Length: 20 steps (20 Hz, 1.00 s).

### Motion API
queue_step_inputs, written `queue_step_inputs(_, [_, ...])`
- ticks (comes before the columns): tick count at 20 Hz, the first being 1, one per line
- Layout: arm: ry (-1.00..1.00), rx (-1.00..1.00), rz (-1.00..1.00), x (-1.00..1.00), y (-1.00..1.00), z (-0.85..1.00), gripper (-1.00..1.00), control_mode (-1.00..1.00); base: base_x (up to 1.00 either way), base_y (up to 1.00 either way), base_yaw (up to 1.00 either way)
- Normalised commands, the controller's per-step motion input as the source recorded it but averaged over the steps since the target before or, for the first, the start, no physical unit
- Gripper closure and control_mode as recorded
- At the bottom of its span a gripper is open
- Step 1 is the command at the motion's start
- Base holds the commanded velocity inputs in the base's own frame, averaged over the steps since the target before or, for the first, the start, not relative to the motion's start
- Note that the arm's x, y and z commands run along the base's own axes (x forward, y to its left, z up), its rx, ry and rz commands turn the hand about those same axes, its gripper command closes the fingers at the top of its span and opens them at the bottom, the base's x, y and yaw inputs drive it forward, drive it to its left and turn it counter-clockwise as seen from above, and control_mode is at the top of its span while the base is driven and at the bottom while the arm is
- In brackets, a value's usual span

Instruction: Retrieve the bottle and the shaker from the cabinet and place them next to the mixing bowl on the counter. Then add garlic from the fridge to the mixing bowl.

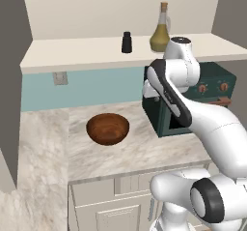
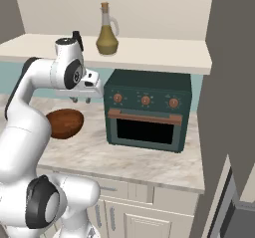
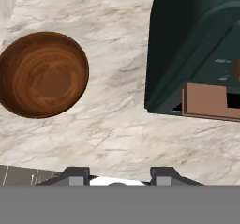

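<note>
We see the gripper [image 2: 80, 100] open and empty above the counter [image 1: 144, 152], between mixing bowl [image 1: 107, 128] and toaster oven [image 2: 147, 110]. Bottle [image 1: 161, 29] and shaker [image 1: 127, 42] stand on the cabinet shelf [image 1: 72, 53].

The white arm [image 1: 207, 123] is seen rising from the lower right of the left base view, bent at a raised elbow near the frame's upper middle, with the forearm folded back down. In the right base view it climbs the left edge and the wrist is turned toward the centre left. The gripper [image 2: 79, 100] is pointed downward there, below the hand. In the hand view, the two dark fingertips [image 3: 75, 176] are seen at the bottom edge, spread apart with nothing held between them.
</note>
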Motion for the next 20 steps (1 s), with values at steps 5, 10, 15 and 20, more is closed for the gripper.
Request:
queue_step_inputs(5, [-0.03, 0.0, 0.0, -0.22, 0.0, 0.13, -1.0, -1.0, 0.0, 0.0, 0.0])
queue_step_inputs(10, [-0.19, 0.01, 0.0, -0.15, 0.0, 0.83, -1.0, -1.0, 0.0, 0.0, 0.0])
queue_step_inputs(15, [-0.25, 0.0, -0.01, -0.03, 0.0, 0.91, -1.0, -1.0, 0.0, 0.0, 0.0])
queue_step_inputs(20, [-0.46, 0.0, -0.02, 0.0, 0.01, 0.56, -1.0, -1.0, 0.0, 0.0, 0.0])
